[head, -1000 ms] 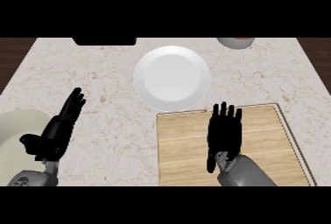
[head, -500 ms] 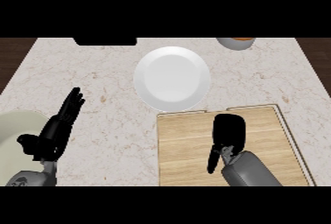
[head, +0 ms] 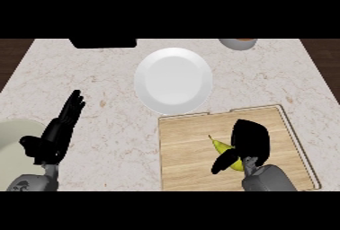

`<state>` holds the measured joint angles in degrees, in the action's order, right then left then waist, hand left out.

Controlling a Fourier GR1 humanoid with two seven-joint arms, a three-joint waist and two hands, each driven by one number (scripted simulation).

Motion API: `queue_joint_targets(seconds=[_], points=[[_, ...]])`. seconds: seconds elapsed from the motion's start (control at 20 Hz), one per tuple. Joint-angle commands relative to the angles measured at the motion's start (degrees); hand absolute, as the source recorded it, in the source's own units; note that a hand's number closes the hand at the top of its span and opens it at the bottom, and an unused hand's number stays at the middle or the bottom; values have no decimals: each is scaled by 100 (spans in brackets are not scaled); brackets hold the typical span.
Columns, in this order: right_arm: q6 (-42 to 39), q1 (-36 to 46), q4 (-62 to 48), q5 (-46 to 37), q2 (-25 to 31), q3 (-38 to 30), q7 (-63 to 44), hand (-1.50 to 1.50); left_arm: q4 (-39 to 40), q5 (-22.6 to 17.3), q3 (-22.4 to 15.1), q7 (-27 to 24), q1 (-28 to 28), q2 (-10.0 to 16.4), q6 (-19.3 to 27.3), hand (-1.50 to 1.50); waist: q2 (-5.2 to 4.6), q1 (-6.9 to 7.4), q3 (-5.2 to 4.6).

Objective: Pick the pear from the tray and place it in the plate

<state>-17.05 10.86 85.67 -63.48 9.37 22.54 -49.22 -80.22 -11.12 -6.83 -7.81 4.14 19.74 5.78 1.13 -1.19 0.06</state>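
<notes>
Head view: pear on the wooden tray, right hand curled round it, white plate holds nothing.
Pear is yellow, narrow stem end pointing toward the plate, wider end mostly hidden by the hand; fingers wrap over its right side, thumb crosses its near side. Cannot tell if it is lifted off the tray. Plate sits on the counter just beyond the tray's far edge. Left hand rests at lower left, fingers straight and together.
</notes>
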Motion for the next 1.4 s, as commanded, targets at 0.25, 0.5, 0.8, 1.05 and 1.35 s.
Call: queue_joint_targets(seconds=[0.25,0.5,0.8,1.05,1.35], points=[[2572,-1604,1143,84,258,-840,784,150,619,18,170,-126,-15,-38,-80,0,-105,-25,-7],[2569,-2169,2300,-228,220,-406,662,150,306,130,87,-67,-323,-50,-124,0,-87,65,-8],[2059,-2073,3585,-1185,95,156,-3,150,668,84,362,-212,-67,-13,-313,0,-98,69,-13],[1964,-1104,3623,-1937,-226,268,-244,150,419,323,181,-138,-233,-157,-196,0,-106,128,-11],[1451,169,3118,-1696,-681,-33,-130,150,204,246,472,174,1,-65,-388,0,-113,158,-8]])
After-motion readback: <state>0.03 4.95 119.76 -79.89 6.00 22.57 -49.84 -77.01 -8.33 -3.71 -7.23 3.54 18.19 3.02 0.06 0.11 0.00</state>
